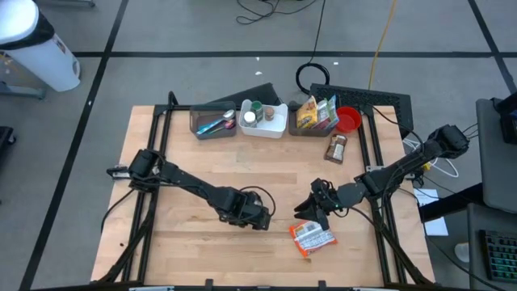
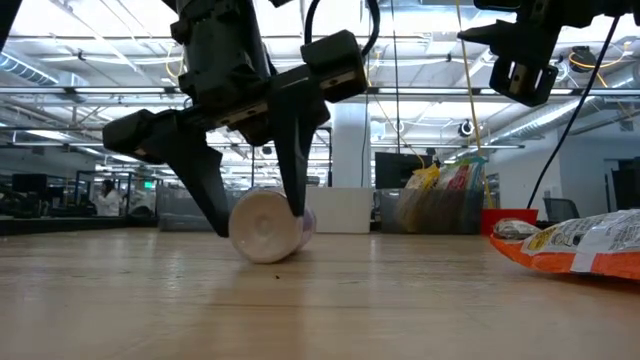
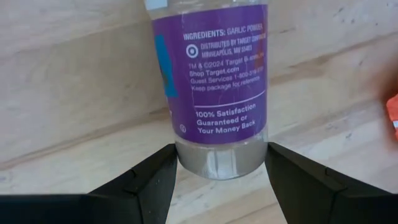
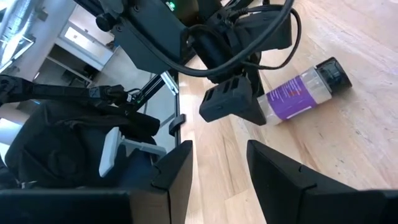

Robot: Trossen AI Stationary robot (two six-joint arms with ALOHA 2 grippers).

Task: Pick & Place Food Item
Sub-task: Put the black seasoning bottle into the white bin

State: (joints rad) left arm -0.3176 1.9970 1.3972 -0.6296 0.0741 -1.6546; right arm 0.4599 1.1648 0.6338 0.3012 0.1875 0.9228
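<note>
A clear bottle of garlic powder [image 3: 214, 81] with a purple label and a black cap [image 4: 336, 71] lies on its side on the wooden table, left of centre. My left gripper [image 1: 254, 217] comes down over the bottle's bottom end, its two fingers on either side of that end [image 2: 262, 228]. My right gripper [image 1: 311, 212] hangs open above the table right of centre, with nothing between its fingers [image 4: 219, 162]. It is just on the far side of an orange and white snack bag [image 1: 312, 238], which lies flat on the table. My left gripper, still part open, has the bottle's bottom end [image 3: 217, 158] between its two fingers, one on each round side. The fingers [image 2: 297, 190] come steeply from above and lie across the bottle. The bottle lies level, its underside at the tabletop [image 2: 265, 258].
Along the far edge stand a grey bin [image 1: 214, 121], a white bin [image 1: 264, 119] with jars, a box with snack bags [image 1: 317, 113] and a red cup [image 1: 347, 120]. A brown jar [image 1: 337, 147] stands in front of them. Bare wood lies between the arms and the bins.
</note>
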